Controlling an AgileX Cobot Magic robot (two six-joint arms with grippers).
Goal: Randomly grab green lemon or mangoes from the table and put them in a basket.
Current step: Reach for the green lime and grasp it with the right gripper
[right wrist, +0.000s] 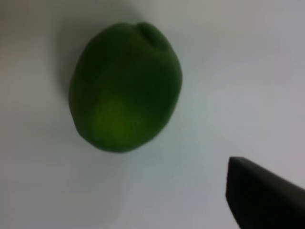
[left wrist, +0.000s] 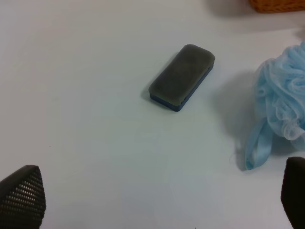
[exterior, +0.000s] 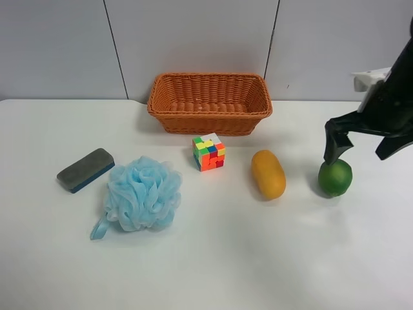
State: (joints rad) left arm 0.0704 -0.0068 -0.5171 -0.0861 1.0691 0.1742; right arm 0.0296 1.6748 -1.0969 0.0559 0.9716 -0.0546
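The green lemon (exterior: pixel 335 178) sits on the white counter (exterior: pixel 258 271), in front of the orange-brown wicker basket (exterior: pixel 210 123) and out past that basket's end on the exterior high view's right. It is well apart from the basket. The right arm's jaws are spread wide open above it and hold nothing. In the exterior high view one black finger (exterior: pixel 336 146) points down just over the top of the fruit, and the other finger (exterior: pixel 393 146) is out to the side. From the right wrist, the lemon (right wrist: pixel 125 87) fills much of the frame, its stem dimple showing. A single dark fingertip (right wrist: pixel 262 198) is clear of its skin.

The mango (exterior: pixel 268 174), oblong and orange-yellow, lies in front of the basket's right half, nearer to the basket than the lemon. A Rubik's cube (exterior: pixel 208 152) stands just in front of the basket's middle. A pale blue bath pouf (exterior: pixel 143 192) with a ribbon loop lies in front of the basket's left end, and a grey-topped blue eraser (exterior: pixel 86 170) lies further out that way.

The left arm's jaws are also wide open and empty, with one mesh-textured fingertip (left wrist: pixel 21 195) at each side of the left wrist view. Between them are the eraser (left wrist: pixel 182 76), the pouf (left wrist: pixel 283 102) and a corner of the basket (left wrist: pixel 279 5).
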